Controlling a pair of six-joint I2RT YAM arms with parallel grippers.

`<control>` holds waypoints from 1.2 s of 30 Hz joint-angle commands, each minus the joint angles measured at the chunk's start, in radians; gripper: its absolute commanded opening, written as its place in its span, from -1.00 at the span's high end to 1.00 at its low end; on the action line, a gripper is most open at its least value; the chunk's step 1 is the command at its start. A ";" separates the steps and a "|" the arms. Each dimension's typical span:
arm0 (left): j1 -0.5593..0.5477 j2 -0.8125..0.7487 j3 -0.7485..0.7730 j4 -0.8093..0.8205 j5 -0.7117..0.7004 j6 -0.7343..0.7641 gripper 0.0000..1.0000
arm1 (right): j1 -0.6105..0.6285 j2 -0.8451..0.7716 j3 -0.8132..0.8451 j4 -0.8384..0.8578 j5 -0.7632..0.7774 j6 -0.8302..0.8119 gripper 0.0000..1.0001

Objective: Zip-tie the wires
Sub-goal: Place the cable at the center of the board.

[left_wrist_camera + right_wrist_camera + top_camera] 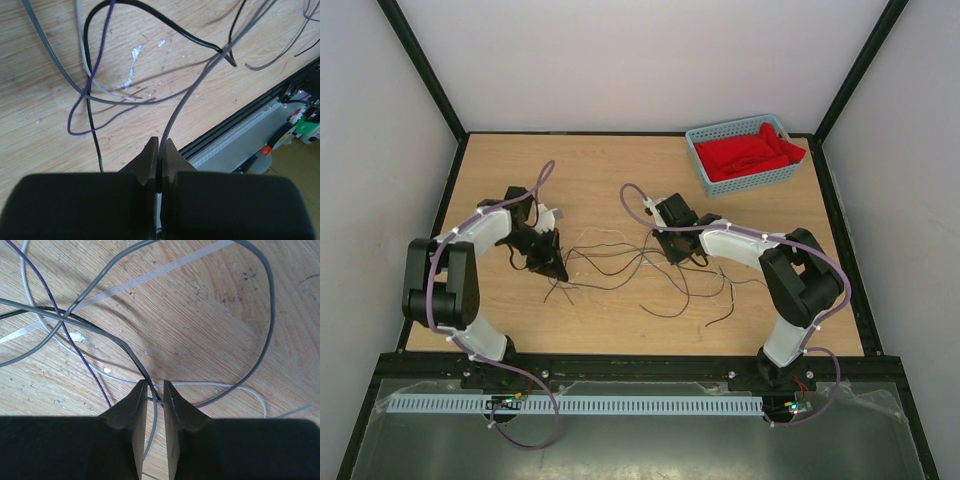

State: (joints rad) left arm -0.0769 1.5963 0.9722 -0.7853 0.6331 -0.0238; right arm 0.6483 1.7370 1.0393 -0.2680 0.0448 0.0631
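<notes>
**Q:** Wooden table (620,160) inside white walls. What lies nearest the arms?

**A:** The wires (620,275), thin dark strands looping in a tangle mid-table between both grippers. Up close, the wrist views show them grey, black and purple.

**Q:** How do the grippers stand?

**A:** The left gripper (161,142) has its fingers pressed together, pinching one grey wire that runs away from the tips. The right gripper (154,385) has its fingers slightly parted, with a grey wire passing through the gap.

**Q:** Where is the zip tie (150,275)?

**A:** Only the right wrist view shows it clearly. It is a pale, flat strip lying on the wood beyond those fingertips, under crossing wires. It slants from lower left to upper right.

**Q:** And farthest back?

**A:** Overhead only: a blue basket (752,181) holding red cloth (750,152) in the far right corner.
</notes>
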 commanded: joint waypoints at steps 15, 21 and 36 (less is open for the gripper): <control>0.007 0.150 0.028 -0.020 -0.008 0.014 0.74 | -0.004 -0.056 0.009 -0.031 0.057 -0.027 0.08; 0.006 0.131 0.025 -0.020 -0.035 0.010 0.43 | -0.004 -0.068 0.005 -0.030 0.023 -0.030 0.05; 0.011 -0.172 0.090 -0.037 -0.059 -0.023 -0.23 | -0.004 -0.236 0.004 -0.048 -0.039 -0.027 -0.37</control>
State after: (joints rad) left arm -0.0731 1.5242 1.0058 -0.7963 0.5816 -0.0399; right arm 0.6476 1.5581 1.0367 -0.2905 0.0292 0.0399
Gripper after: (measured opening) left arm 0.569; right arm 0.654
